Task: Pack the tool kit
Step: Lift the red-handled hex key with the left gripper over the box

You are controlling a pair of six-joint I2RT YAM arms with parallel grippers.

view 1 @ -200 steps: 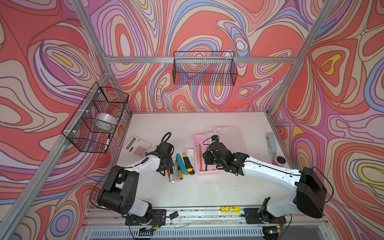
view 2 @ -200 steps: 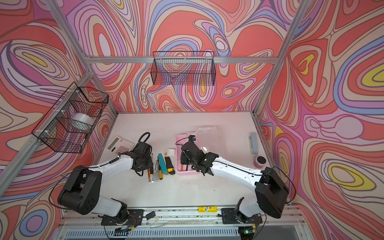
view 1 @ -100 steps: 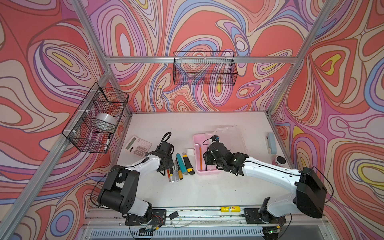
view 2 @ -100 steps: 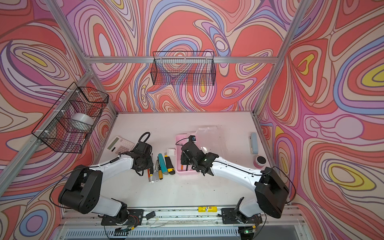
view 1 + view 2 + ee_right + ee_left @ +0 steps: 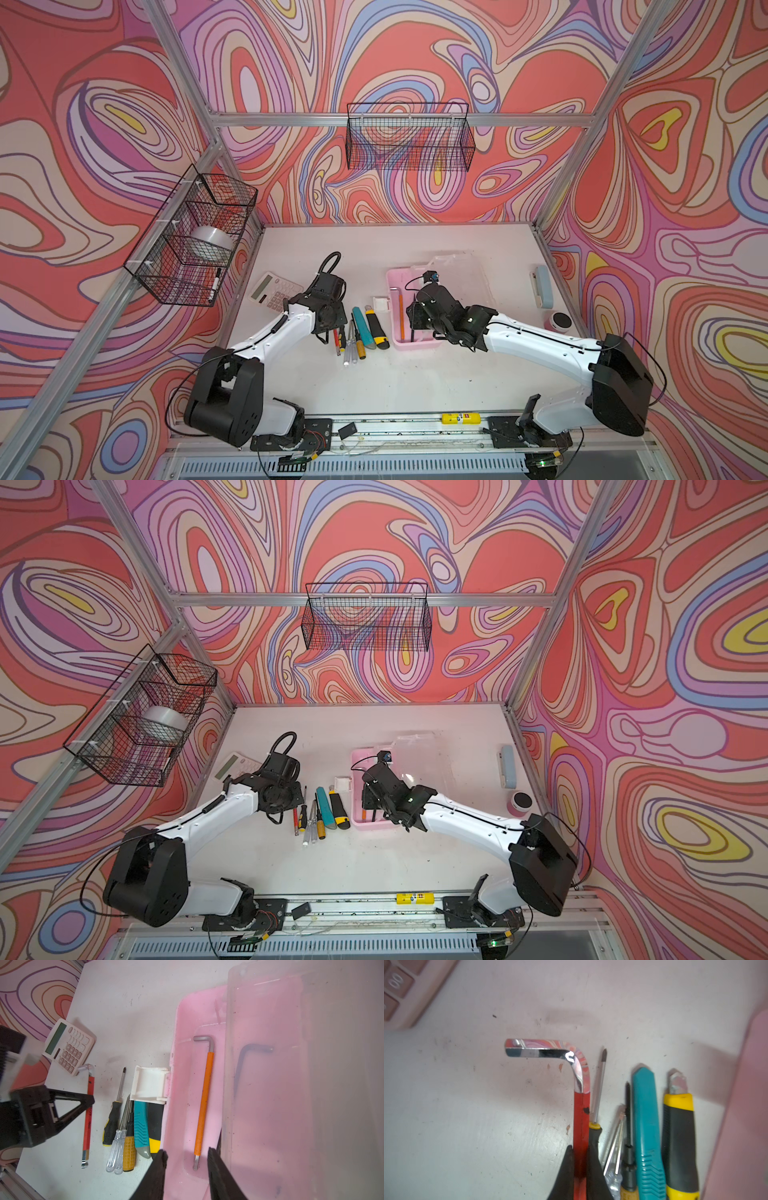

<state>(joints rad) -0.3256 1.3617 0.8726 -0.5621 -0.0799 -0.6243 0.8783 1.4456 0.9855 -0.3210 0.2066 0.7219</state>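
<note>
At 9 o'clock from the tool kit, the left claw is clamping the red-sleeved hex key, one finger on each side of the sleeve. The key is held up off the tabletop, its bent chrome end reaching toward the calculator at 10 o'clock.

A black-and-yellow screwdriver is lying on the table below, to the key's 3 o'clock side, clear of the finger there. Beyond it, running on toward the box, two clear-handled screwdrivers, an amber-handled screwdriver, the teal knife and the yellow-black knife are lying packed side by side. The last of these is sitting just beside the pink wall, below the white latch.

The kit is sitting open near the tabletop's middle. An orange-sleeved hex key is lying lengthwise inside. The translucent lid is leaning over the box's 3 o'clock half, covering a dark hex key.

The right claw is hovering over the box's 6 o'clock end, fingers apart and gripping nothing, with the orange key's tip between them.

Well off at 3 o'clock a grey-blue stapler is lying by the wall.
</note>
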